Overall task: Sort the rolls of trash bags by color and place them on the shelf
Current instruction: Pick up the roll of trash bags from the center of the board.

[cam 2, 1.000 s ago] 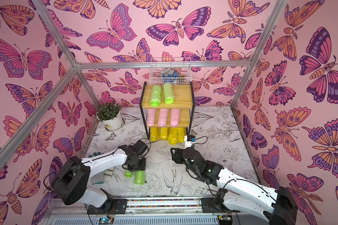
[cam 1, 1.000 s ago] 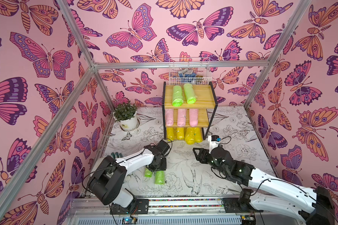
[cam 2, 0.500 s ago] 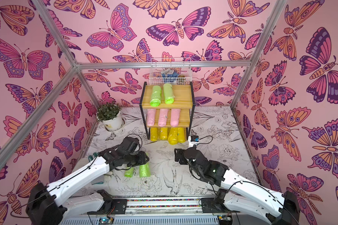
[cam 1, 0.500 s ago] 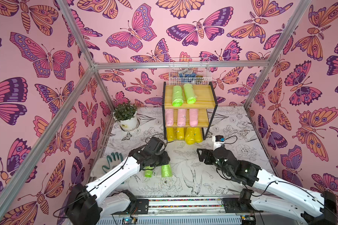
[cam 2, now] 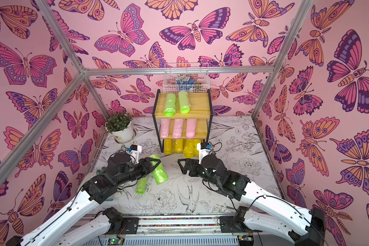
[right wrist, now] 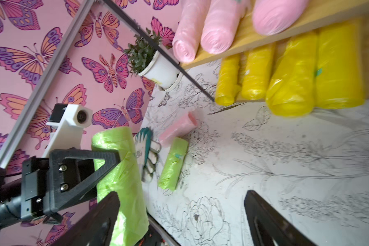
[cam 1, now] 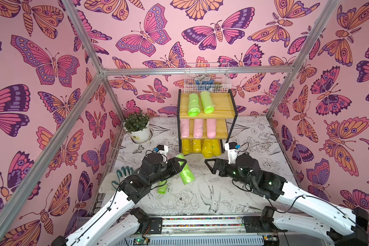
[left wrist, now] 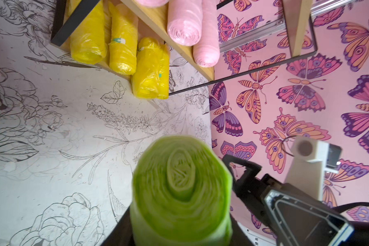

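Green roll (cam 1: 187, 175) gripped by left claw (cam 1: 182, 165).

- The left arm (cam 1: 115, 204) reaches from the desk's front-left corner toward the middle, elbow bent.
- The left gripper (cam 1: 181, 164) has its jaws clamped across a lime green roll (cam 1: 186, 175) near 1 end.
- The right arm (cam 1: 296, 193) stretches in from the front-right corner.
- The right gripper (cam 1: 208, 167) faces the left gripper, its 2 jaws spread wide and empty.
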Motion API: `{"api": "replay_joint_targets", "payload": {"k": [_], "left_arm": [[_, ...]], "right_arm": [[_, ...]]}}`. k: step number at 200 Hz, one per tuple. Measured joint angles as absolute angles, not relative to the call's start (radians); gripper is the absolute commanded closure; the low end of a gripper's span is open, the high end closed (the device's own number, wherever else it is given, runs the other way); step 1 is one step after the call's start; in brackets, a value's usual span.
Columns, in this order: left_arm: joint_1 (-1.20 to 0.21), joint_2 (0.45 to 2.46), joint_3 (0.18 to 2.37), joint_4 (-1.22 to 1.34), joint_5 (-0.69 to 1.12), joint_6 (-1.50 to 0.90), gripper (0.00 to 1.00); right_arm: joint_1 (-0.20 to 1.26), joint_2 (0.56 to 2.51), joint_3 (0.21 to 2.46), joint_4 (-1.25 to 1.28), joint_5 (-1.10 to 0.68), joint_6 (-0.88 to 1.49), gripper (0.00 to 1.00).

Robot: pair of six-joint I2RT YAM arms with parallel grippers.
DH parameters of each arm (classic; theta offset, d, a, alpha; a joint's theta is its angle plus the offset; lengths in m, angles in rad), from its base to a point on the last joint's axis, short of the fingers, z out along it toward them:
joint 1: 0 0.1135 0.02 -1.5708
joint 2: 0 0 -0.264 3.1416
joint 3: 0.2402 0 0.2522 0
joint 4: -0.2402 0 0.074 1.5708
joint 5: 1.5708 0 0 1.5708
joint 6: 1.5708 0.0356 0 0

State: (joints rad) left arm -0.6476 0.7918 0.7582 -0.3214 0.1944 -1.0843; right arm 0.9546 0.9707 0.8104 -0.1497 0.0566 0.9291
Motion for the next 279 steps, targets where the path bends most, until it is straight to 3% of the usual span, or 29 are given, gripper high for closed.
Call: {"api": "replay_joint_targets", "payload": {"k": [48,122,176,247,279], "left_arm": [[-0.648,0.791,0.756,-0.273,0.191,-1.156,1.00],[-0.648,0.804,0.754,-0.262,0.187,-1.187,1.00],[-0.648,0.806,0.754,-0.261,0.186,-1.187,1.00],[-0.648,0.806,0.754,-0.263,0.183,-1.183,1.00],[-0.648,0.806,0.754,-0.268,0.179,-1.179,1.00]], "right_arm": [[1.030,1.105,0.819,-0.018,-0.062,0.995,0.10],[1.103,1.166,0.856,0.044,-0.073,1.003,0.15],[1.110,1.189,0.856,0.083,-0.078,1.024,0.29],[1.111,1.227,0.856,0.109,-0.087,1.047,0.39],[1.116,1.230,0.856,0.110,-0.083,1.048,0.57]]}}
